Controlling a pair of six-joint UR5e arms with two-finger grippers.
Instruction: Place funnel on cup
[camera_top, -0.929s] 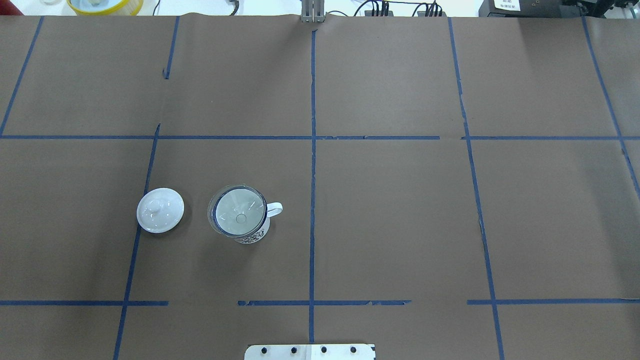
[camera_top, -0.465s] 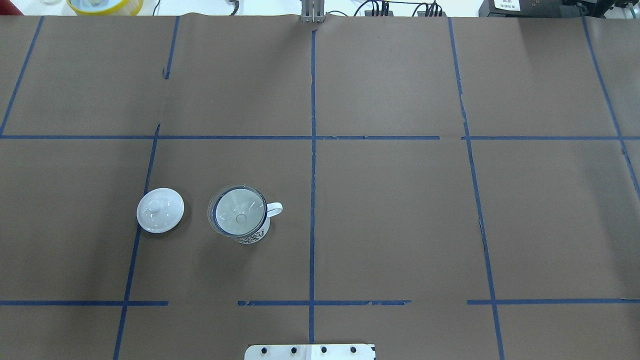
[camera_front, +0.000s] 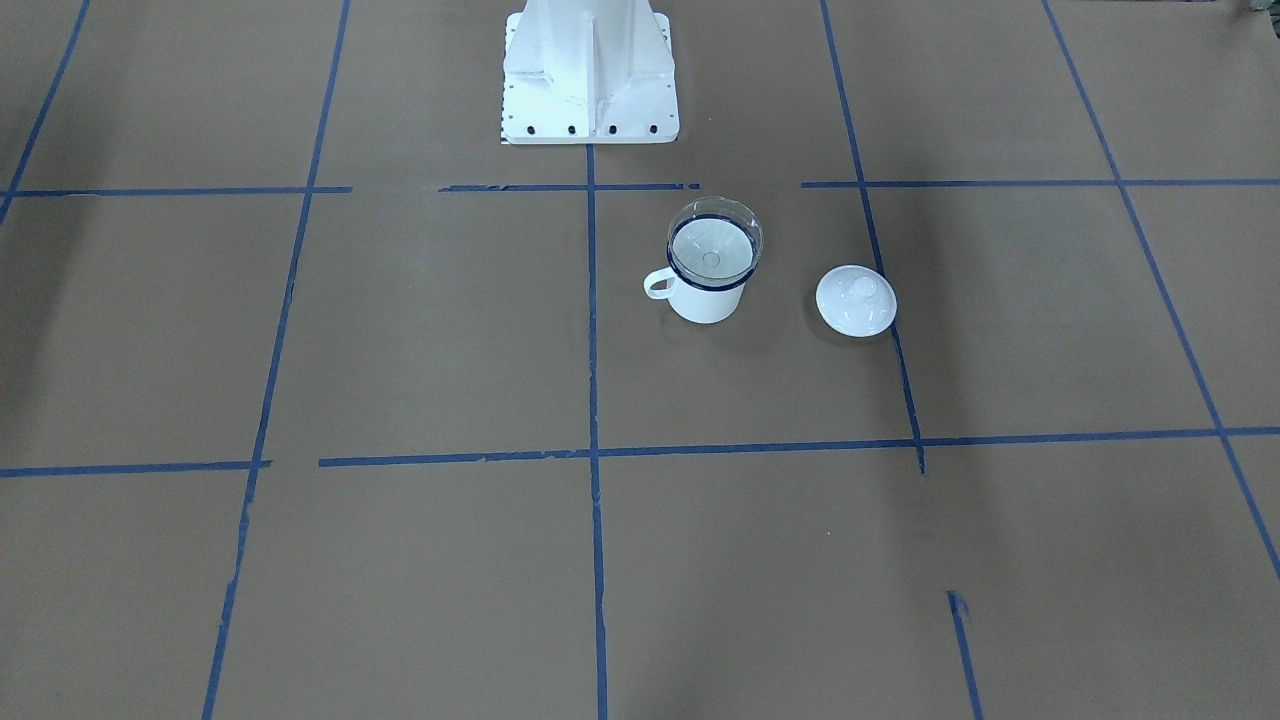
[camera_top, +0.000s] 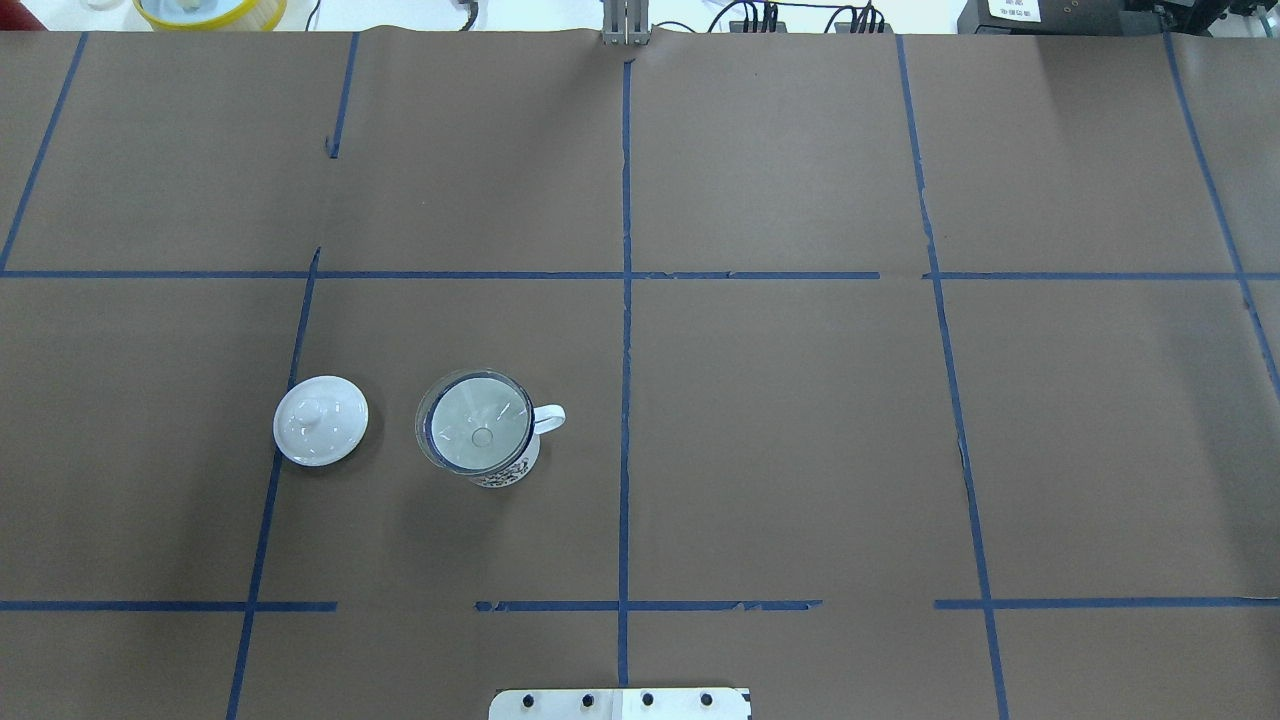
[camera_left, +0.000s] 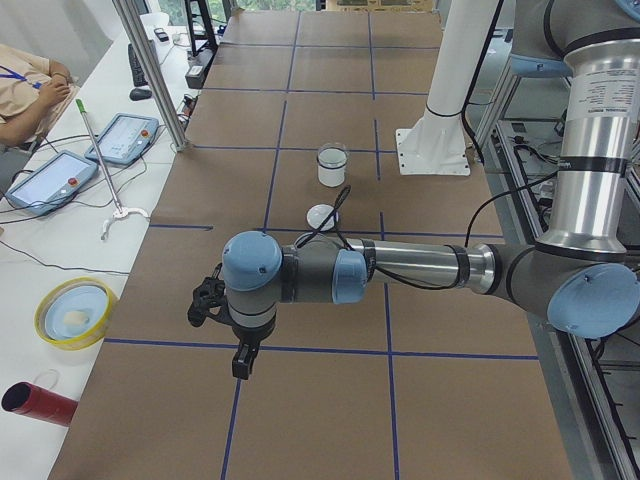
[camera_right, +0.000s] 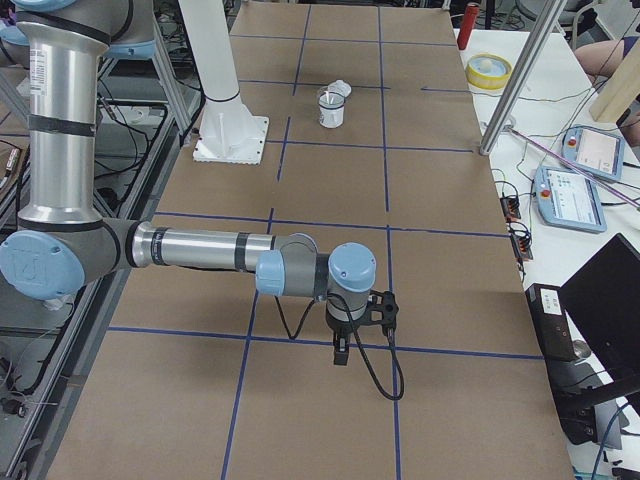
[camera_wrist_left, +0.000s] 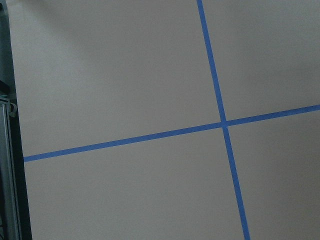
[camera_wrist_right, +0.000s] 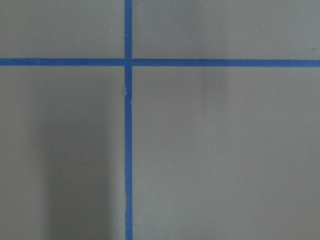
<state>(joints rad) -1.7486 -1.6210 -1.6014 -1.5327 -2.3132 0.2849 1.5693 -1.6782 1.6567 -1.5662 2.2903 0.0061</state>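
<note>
The clear funnel (camera_top: 478, 432) sits upright in the mouth of the white blue-rimmed cup (camera_top: 549, 418) on the table's left half; nothing holds it. The funnel (camera_front: 714, 236) and the cup (camera_front: 704, 298) also show in the front view. My left gripper (camera_left: 243, 366) hangs over the table's left end, far from the cup (camera_left: 331, 166). My right gripper (camera_right: 341, 356) hangs over the right end, far from the cup (camera_right: 331, 108). Both grippers show only in the side views, so I cannot tell whether they are open or shut. The wrist views show only paper and blue tape, and in the left one also the table's edge and a metal rail.
A white domed lid with a knob (camera_top: 320, 420) lies left of the cup, apart from it. The robot's base plate (camera_top: 620, 703) is at the near edge. A yellow bowl (camera_left: 75, 312), a red cylinder (camera_left: 35, 400), tablets (camera_left: 40, 180) and an operator (camera_left: 25, 80) are beside the table.
</note>
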